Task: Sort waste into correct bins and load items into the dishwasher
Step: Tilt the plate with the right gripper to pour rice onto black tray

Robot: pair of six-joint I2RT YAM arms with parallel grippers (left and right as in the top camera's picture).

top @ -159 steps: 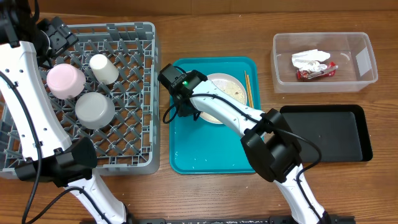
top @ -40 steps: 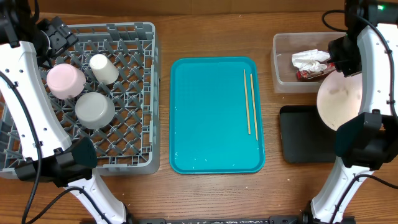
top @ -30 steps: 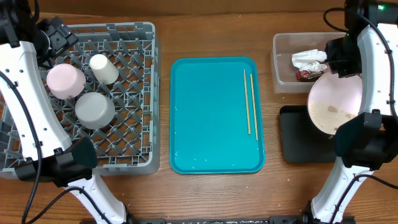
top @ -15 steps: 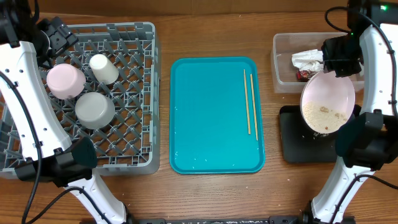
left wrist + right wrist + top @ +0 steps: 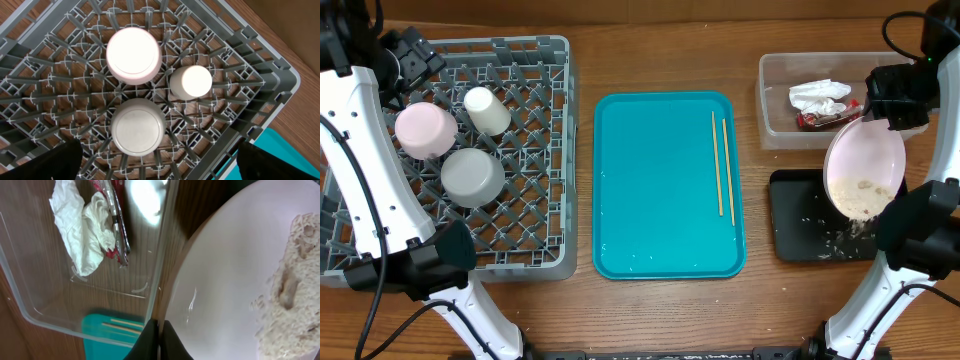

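Note:
My right gripper (image 5: 159, 328) is shut on the upper rim of the pale pink plate (image 5: 865, 168), holding it steeply tilted over the black tray (image 5: 798, 215). Rice (image 5: 292, 292) clumps at the plate's low edge, and loose grains (image 5: 835, 238) lie on the black tray. The clear tub (image 5: 895, 95) holds the white napkin (image 5: 82, 235) and the red wrapper (image 5: 830, 118). Two chopsticks (image 5: 722, 165) lie on the teal tray (image 5: 655, 190). The grey dish rack (image 5: 535, 150) carries a pink bowl (image 5: 134, 55), a grey-white bowl (image 5: 138, 126) and a white cup (image 5: 191, 81), all upside down. My left gripper (image 5: 160, 169) hangs open above them.
The left arm's white links (image 5: 365, 170) run along the rack's left side. The right arm's elbow hangs over the black tray's right end. Bare wooden table (image 5: 660, 310) shows in front of the teal tray.
The right gripper carried the plate from the teal tray to the black tray, then tipped it further. The rice slid to the low edge and grains fell onto the black tray.

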